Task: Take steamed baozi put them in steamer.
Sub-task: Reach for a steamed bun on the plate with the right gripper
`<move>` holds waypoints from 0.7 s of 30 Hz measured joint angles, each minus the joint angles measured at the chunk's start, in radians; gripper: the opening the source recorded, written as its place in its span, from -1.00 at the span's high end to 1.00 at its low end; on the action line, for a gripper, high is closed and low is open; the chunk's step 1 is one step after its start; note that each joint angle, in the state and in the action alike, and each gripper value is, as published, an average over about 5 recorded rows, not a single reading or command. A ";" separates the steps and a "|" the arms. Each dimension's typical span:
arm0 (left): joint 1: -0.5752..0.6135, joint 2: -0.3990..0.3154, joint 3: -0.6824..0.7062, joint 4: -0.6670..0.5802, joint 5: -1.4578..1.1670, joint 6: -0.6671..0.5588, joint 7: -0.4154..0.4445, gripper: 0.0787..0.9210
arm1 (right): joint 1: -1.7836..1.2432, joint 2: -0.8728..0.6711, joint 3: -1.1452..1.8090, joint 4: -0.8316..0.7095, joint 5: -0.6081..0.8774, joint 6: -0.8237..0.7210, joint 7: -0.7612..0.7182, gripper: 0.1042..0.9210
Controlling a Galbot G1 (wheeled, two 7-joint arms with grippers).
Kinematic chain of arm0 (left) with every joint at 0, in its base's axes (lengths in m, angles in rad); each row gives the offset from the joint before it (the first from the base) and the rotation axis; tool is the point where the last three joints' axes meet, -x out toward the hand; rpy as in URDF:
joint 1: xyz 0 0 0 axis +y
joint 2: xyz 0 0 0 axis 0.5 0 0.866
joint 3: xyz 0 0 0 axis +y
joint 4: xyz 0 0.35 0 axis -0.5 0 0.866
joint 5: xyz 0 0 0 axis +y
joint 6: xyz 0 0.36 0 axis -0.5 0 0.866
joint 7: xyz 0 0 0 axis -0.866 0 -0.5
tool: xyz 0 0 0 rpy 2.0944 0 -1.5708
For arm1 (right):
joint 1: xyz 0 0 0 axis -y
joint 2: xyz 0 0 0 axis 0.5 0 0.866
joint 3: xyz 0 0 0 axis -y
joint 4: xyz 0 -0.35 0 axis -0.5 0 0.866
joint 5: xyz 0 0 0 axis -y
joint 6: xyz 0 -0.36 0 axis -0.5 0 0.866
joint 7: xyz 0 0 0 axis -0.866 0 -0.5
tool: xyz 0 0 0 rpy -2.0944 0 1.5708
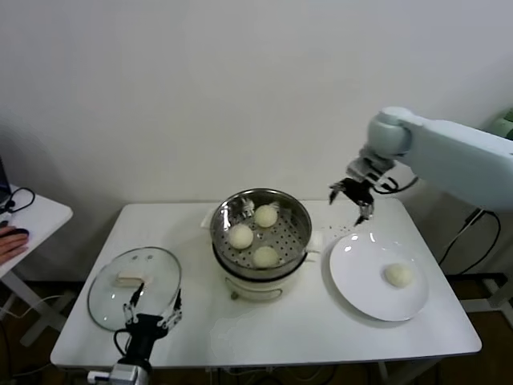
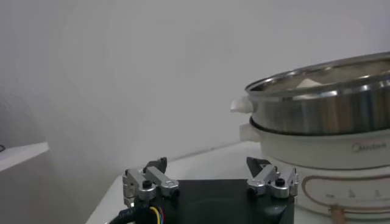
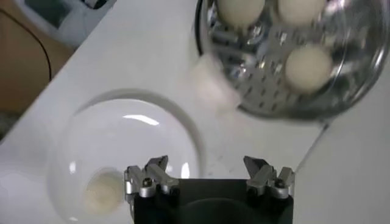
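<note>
The shiny steel steamer [image 1: 298,215] stands on a white pot base at the table's middle and holds three cream-white baozi [image 1: 241,236], [image 1: 266,215], [image 1: 265,256]. A fourth baozi [image 1: 398,275] lies on the white plate [image 1: 357,273] to the right. My right gripper [image 1: 353,198] is open and empty, held in the air above the table between steamer and plate. The right wrist view shows the steamer [image 3: 359,67], the plate [image 3: 152,131] and the plate's baozi [image 3: 102,190] below my open right gripper [image 3: 206,167]. My left gripper [image 1: 152,308] is open and empty, low at the table's front left.
A glass lid [image 1: 112,297] lies on the table at the front left, just beyond my left gripper. The left wrist view shows the steamer's side [image 2: 323,112] on the white pot base [image 2: 341,164]. A side table with a person's hand [image 1: 10,241] is at far left.
</note>
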 measured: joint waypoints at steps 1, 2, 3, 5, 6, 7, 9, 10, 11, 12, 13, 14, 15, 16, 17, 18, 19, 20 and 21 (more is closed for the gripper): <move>-0.002 -0.001 0.002 -0.001 0.001 0.002 0.000 -0.77 | -0.016 -0.021 0.010 -0.006 -0.003 -0.009 -0.002 -0.76; -0.003 -0.002 0.004 -0.003 0.001 0.004 0.000 -0.77 | -0.034 -0.041 0.023 -0.012 -0.009 -0.017 -0.004 -0.76; -0.003 -0.004 0.006 -0.005 0.002 0.006 -0.001 -0.77 | -0.053 -0.059 0.038 -0.019 -0.017 -0.023 -0.006 -0.76; -0.001 -0.006 0.010 -0.012 0.005 0.011 -0.001 -0.77 | -0.098 -0.091 0.075 -0.033 -0.042 -0.031 -0.009 -0.76; 0.001 -0.008 0.012 -0.016 0.008 0.013 -0.001 -0.77 | -0.124 -0.104 0.096 -0.041 -0.059 -0.033 -0.010 -0.76; 0.003 -0.009 0.015 -0.021 0.011 0.014 -0.001 -0.77 | -0.151 -0.115 0.118 -0.049 -0.077 -0.034 -0.011 -0.76; 0.005 -0.013 0.019 -0.029 0.018 0.016 -0.002 -0.77 | -0.210 -0.132 0.169 -0.068 -0.120 -0.032 -0.012 -0.76; 0.005 -0.015 0.020 -0.032 0.023 0.016 -0.003 -0.77 | -0.239 -0.138 0.196 -0.078 -0.144 -0.030 -0.012 -0.76; 0.006 -0.016 0.021 -0.034 0.027 0.016 -0.004 -0.77 | -0.270 -0.143 0.224 -0.089 -0.169 -0.027 -0.011 -0.76; 0.006 -0.018 0.021 -0.035 0.032 0.016 -0.005 -0.77 | -0.300 -0.147 0.252 -0.101 -0.194 -0.023 -0.009 -0.76; 0.008 -0.019 0.021 -0.036 0.035 0.016 -0.005 -0.77 | -0.328 -0.149 0.279 -0.112 -0.218 -0.019 -0.007 -0.76; 0.009 -0.020 0.021 -0.036 0.039 0.015 -0.006 -0.77 | -0.356 -0.150 0.307 -0.124 -0.243 -0.015 -0.004 -0.76; 0.010 -0.021 0.021 -0.036 0.043 0.015 -0.007 -0.77 | -0.382 -0.151 0.334 -0.136 -0.265 -0.012 -0.001 -0.76; 0.011 -0.022 0.021 -0.037 0.045 0.016 -0.007 -0.77 | -0.407 -0.151 0.359 -0.148 -0.286 -0.009 0.003 -0.76; 0.012 -0.023 0.021 -0.037 0.048 0.016 -0.007 -0.77 | -0.430 -0.150 0.383 -0.159 -0.305 -0.007 0.006 -0.76; 0.013 -0.024 0.021 -0.037 0.050 0.016 -0.008 -0.77 | -0.452 -0.148 0.406 -0.170 -0.321 -0.005 0.009 -0.76; 0.013 -0.025 0.021 -0.037 0.053 0.016 -0.008 -0.77 | -0.471 -0.146 0.426 -0.181 -0.335 -0.004 0.012 -0.76; 0.014 -0.026 0.020 -0.036 0.054 0.016 -0.008 -0.77 | -0.490 -0.143 0.444 -0.191 -0.348 -0.004 0.015 -0.76; 0.015 -0.027 0.019 -0.036 0.055 0.016 -0.008 -0.77 | -0.507 -0.141 0.460 -0.201 -0.359 -0.004 0.018 -0.76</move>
